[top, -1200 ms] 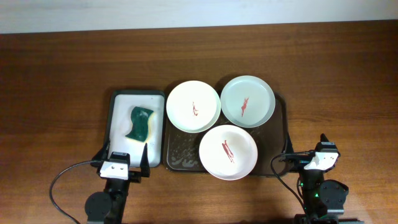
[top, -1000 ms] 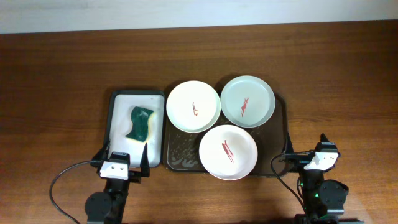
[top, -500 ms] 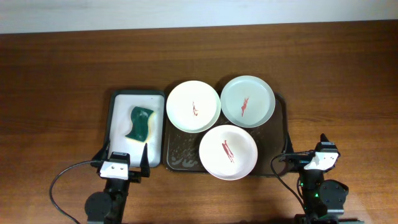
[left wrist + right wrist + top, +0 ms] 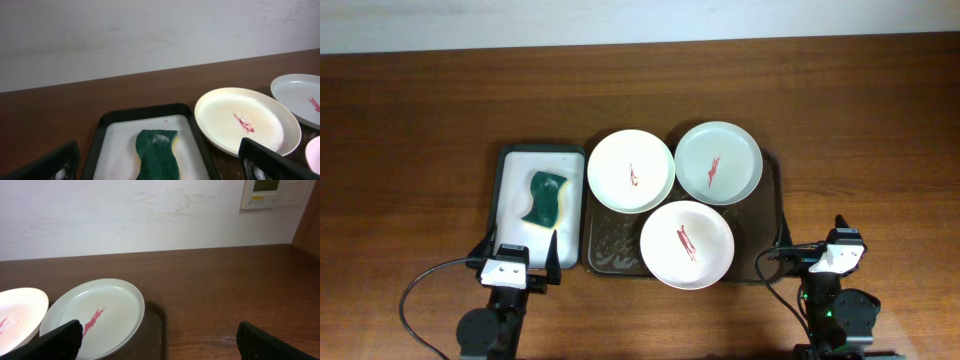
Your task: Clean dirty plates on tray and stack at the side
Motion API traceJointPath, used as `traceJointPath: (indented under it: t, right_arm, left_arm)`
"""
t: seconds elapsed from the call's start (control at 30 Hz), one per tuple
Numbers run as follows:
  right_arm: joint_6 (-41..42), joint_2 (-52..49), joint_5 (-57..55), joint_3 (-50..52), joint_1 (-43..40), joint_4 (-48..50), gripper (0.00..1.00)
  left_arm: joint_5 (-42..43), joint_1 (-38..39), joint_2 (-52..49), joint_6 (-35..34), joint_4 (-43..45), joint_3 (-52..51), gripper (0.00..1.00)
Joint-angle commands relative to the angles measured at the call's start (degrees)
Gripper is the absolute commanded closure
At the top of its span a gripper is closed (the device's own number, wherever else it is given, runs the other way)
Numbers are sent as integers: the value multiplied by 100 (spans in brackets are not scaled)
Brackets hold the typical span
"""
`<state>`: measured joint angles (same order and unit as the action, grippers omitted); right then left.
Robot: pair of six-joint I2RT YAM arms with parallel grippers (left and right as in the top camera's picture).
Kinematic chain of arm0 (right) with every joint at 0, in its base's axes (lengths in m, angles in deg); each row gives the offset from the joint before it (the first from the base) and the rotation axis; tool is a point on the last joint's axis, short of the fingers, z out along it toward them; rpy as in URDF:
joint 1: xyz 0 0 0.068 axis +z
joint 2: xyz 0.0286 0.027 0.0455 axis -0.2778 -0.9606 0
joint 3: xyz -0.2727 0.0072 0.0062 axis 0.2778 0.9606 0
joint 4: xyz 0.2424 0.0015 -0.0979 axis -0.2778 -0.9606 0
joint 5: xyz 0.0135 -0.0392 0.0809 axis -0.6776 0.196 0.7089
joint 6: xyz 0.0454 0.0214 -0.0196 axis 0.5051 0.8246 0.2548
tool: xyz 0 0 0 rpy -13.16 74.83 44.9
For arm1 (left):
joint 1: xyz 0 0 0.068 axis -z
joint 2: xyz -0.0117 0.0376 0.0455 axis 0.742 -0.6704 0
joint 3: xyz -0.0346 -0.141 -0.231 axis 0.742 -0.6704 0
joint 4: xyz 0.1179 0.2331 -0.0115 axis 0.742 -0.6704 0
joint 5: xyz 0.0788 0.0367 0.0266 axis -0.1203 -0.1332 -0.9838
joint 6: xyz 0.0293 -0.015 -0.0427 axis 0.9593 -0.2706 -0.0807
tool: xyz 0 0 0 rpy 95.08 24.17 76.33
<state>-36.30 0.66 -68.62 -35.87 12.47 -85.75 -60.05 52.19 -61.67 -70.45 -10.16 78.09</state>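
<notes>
The only lettered thing is a white wall panel [image 4: 272, 192] with a small display, caught by the right wrist camera alone; its markings are too small to read. That view also shows a pale, scuffed wall [image 4: 150, 215] behind the table.

From overhead, the dark brown tray [image 4: 612, 250] lies on a reddish wood-grain table [image 4: 420, 120], between the two arms. The three dirty plates sit on it, each smeared red in the centre: a white plate [image 4: 631, 171] at the back left, a mint-green plate [image 4: 719, 163] at the back right, and a second white plate [image 4: 687, 244] at the tray's near edge.

Just left of it stands a smaller black-rimmed tray [image 4: 540, 149] with a white inside, holding a green sponge [image 4: 547, 198]. The left wrist view shows a yellow layer under the sponge, which the overhead hardly shows.

The left gripper [image 4: 518, 250] and the right gripper [image 4: 810, 232] rest at the near edge. Both have their jaws spread wide and hold nothing. A black cable [image 4: 415, 290] loops beside the left arm.
</notes>
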Motion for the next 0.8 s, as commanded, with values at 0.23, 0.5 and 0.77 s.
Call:
traceJointPath:
  t: [0.23,0.5,0.77]
  right_arm:
    - [22,37,-2,31,-17,-28,1]
    - [111,33,326,26,-17,52,1]
    - [348,-243,323,-717,-17,-813,2]
  left_arm:
    - [85,-35,33,92,-4,-15,0]
    - [107,-35,13,-385,-107,33,1]
    - [-155,-35,-883,-387,-866,901,0]
